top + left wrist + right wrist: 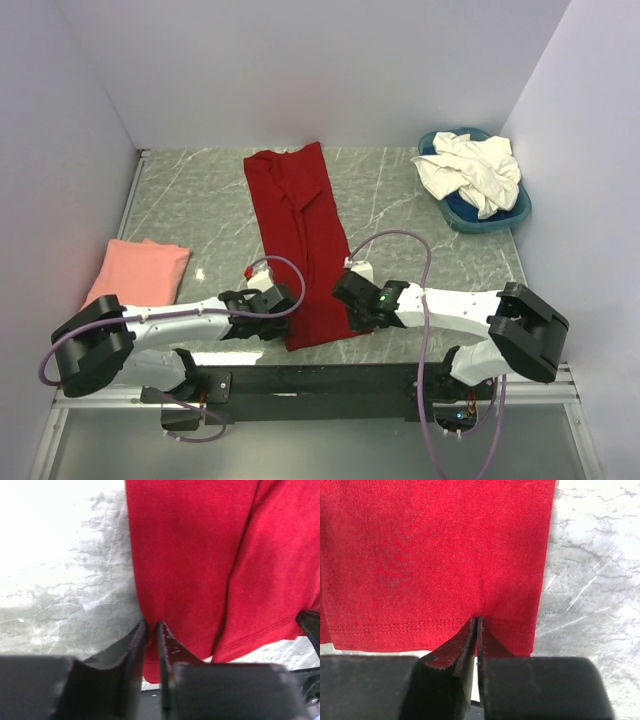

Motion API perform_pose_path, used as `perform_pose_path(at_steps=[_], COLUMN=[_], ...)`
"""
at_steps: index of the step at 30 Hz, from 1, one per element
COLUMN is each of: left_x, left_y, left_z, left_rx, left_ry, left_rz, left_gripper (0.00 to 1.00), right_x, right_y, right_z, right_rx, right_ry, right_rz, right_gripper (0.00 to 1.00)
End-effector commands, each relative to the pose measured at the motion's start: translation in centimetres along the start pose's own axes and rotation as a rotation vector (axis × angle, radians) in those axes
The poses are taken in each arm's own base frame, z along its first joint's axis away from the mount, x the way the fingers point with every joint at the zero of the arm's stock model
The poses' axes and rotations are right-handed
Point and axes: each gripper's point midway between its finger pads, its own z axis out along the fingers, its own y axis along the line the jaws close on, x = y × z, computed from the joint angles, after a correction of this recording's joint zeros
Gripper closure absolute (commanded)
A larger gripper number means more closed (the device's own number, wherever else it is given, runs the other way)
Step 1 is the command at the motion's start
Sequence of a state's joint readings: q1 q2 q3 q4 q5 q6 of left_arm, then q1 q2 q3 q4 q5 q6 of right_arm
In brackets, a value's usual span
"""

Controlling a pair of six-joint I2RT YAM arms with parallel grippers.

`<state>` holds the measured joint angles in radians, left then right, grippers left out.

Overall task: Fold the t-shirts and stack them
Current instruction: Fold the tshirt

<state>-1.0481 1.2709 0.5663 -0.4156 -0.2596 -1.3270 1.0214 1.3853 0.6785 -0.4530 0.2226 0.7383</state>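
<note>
A deep red t-shirt (300,235) lies folded into a long strip down the middle of the table. My left gripper (284,300) is shut on its near left hem corner, the cloth (200,570) pinched between the jaws. My right gripper (347,293) is shut on the near right hem, the stitched hem (420,580) at its tips. A salmon-pink t-shirt (137,268) lies folded at the left edge. Cream-white t-shirts (472,170) are heaped at the back right.
A round blue basin (500,216) at the back right corner holds the white heap. White walls close in the table on the left, back and right. A black rail (320,380) runs along the near edge between the arm bases.
</note>
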Motion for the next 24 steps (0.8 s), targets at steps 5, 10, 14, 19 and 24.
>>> perform_pose_path(at_steps=[5,10,14,19,24], left_x=[-0.1,-0.1,-0.2,-0.3,-0.3], left_y=[0.3,0.4,0.5,0.9,1.1], left_z=[-0.2,-0.4,-0.7,-1.2,-2.0], left_rx=[-0.022,-0.029,-0.032,-0.039,-0.037], left_ry=[-0.009,-0.006,-0.006,-0.005,0.000], left_rz=[-0.011,0.000,0.003,0.011,0.017], left_gripper=[0.98,0.99,0.99,0.99,0.99], right_x=[-0.1,-0.4,-0.4,0.1,0.5], right_y=[-1.0,-1.8,-2.6,-3.5,-3.9], right_z=[-0.6,-1.6,-2.3,-2.8,-3.5], right_rx=[0.033,0.057,0.079,0.105,0.102], right_ry=[-0.032,-0.053,-0.064,-0.057,-0.058], right_rz=[0.028,0.041,0.054,0.070,0.110], right_gripper=[1.00,1.00,1.00,1.00,1.00])
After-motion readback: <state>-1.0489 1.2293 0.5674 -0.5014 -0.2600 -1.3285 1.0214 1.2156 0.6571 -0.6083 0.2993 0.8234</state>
